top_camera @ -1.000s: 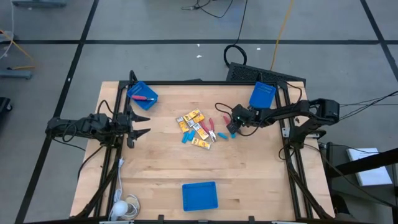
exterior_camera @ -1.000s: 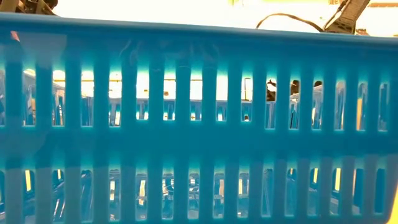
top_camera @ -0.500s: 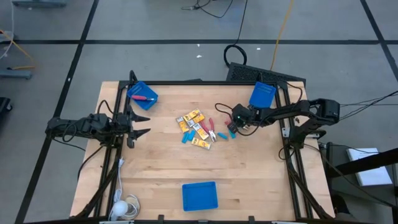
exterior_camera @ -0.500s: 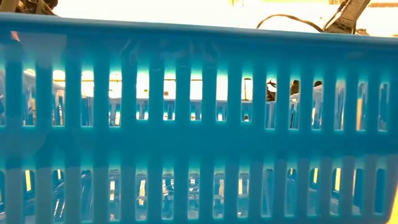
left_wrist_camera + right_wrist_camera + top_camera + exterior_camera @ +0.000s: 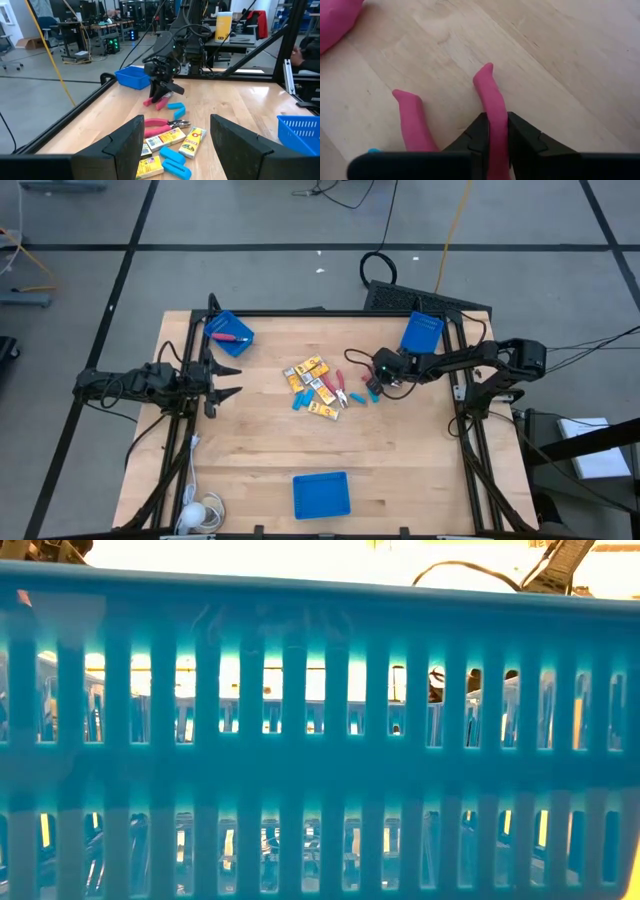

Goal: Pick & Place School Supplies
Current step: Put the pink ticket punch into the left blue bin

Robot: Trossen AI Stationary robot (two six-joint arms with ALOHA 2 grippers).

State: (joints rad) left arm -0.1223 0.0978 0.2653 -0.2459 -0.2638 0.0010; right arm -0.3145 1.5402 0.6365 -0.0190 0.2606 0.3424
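The right pincer (image 5: 492,137) was clamped on one pink handle (image 5: 492,100) of pliers; the other handle (image 5: 412,117) lay beside.

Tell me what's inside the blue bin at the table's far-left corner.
The blue bin holds one red-pink-handled tool, lying across its floor in the high view. Nothing else shows inside; anything under that tool would be hidden.
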